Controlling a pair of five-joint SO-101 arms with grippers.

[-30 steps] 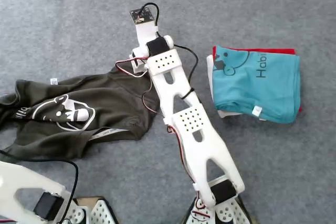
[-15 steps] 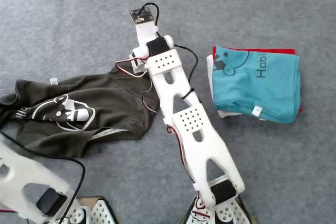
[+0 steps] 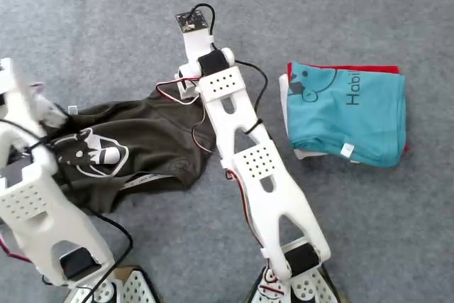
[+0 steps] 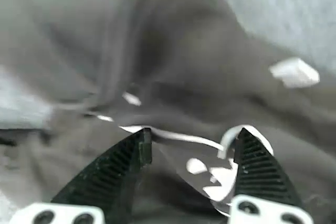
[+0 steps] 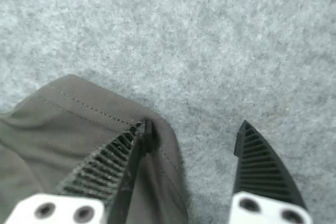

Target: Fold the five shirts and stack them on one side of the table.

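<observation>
Grey felt-covered desk (image 3: 355,19), two white arms mounted at its near edge.

Item 1: dark olive shirt (image 3: 142,143), white animal print, unfolded and rumpled, lying left of centre. Small white tag (image 3: 72,110) at its far left edge.

Item 2: stack of folded shirts, right side of the desk, well apart from item 1. Teal shirt (image 3: 347,115) on top; red shirt (image 3: 369,69) showing along the far edge; white shirt (image 3: 284,94) showing at the left edge.

Item 3: left tool (image 4: 194,135), spread, hanging over the left part of the dark shirt with the white print between its fingers.

Item 4: right tool (image 5: 194,125), spread, at the far right corner of the dark shirt; one finger at the stitched hem, the other over bare desk.
</observation>
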